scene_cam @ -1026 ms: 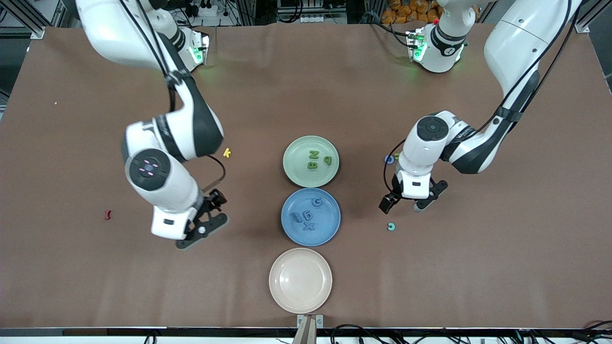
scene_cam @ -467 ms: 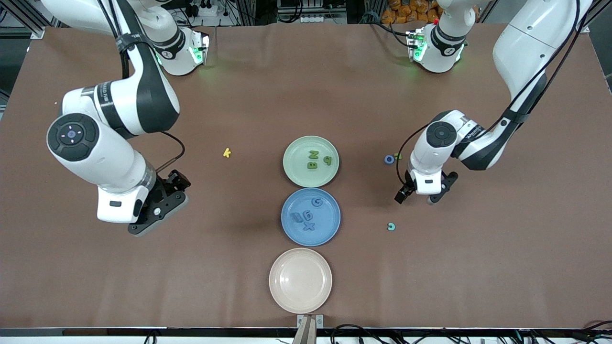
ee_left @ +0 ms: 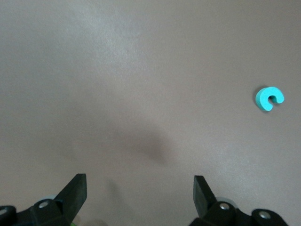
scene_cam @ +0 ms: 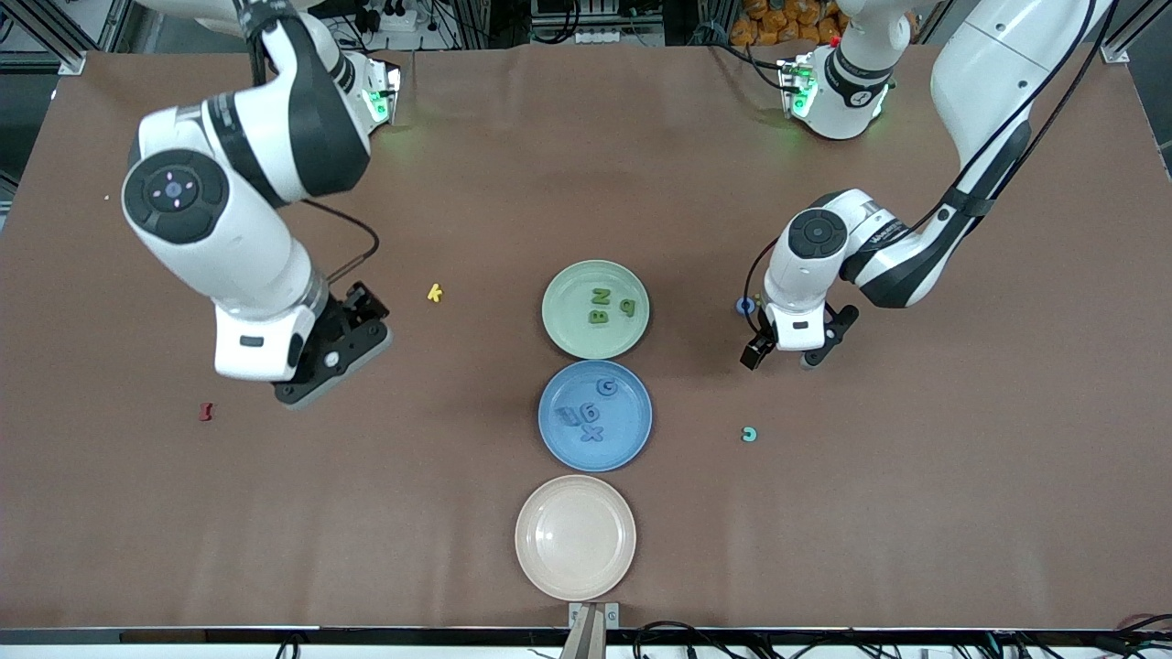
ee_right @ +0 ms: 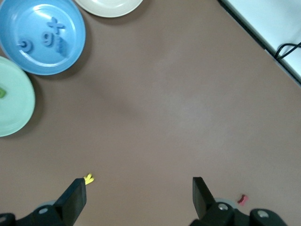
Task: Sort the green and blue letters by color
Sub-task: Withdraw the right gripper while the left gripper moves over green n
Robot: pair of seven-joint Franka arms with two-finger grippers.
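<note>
- green letters (scene_cam: 604,307): three olive pieces lie in the pale green plate (scene_cam: 566,337), the plate farthest from the front camera in the row of three.
- blue letters (scene_cam: 591,412): four or so medium blue pieces lie in the blue plate (scene_cam: 552,445), just nearer the camera than the green plate; the one beside the 9 is hard to read.
- a blue ring-shaped piece (scene_cam: 744,305) lies on the table toward the left arm's end, partly hidden by that arm's wrist.
- a teal c-shaped piece (scene_cam: 750,435) lies alone on the table, nearer the camera than the ring.
- the left gripper (scene_cam: 791,352) hangs low over bare table beside the blue ring, fingers spread with nothing between them.
- the right gripper (scene_cam: 334,361) hangs over bare table toward the right arm's end, fingers spread apart, holding nothing.
- a beige plate (scene_cam: 531,567) sits nearest the camera.
- a yellow k (scene_cam: 435,293) lies beside the right gripper; a dark red piece (scene_cam: 206,412) lies nearer the table's end.
</note>
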